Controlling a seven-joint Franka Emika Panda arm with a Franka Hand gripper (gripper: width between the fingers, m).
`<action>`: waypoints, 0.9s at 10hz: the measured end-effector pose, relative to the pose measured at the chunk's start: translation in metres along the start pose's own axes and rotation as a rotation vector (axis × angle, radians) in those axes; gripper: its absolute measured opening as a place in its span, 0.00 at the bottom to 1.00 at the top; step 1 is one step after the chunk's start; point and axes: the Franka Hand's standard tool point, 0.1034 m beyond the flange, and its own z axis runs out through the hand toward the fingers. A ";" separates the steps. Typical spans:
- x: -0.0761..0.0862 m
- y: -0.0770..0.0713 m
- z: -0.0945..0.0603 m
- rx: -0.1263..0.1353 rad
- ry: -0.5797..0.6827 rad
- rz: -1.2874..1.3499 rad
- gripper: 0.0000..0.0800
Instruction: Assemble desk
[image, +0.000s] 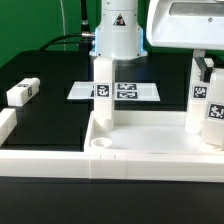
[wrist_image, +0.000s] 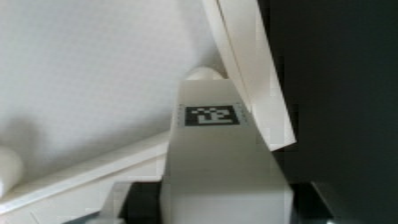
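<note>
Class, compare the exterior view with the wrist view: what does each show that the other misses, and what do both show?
Exterior only: the marker board, a loose leg lying at the exterior view's left, an upright leg at the far rim of the tabletop, and the arm. Wrist only: the dark fingers seen close against the gripped leg. Both: the gripped leg with its tag, the tabletop's rim, and the gripper shut on that leg.
</note>
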 end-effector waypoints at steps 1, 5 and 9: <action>0.000 0.001 0.000 0.010 -0.007 0.112 0.36; 0.003 0.004 0.001 0.028 -0.018 0.454 0.36; 0.003 0.005 -0.001 -0.002 -0.001 0.393 0.57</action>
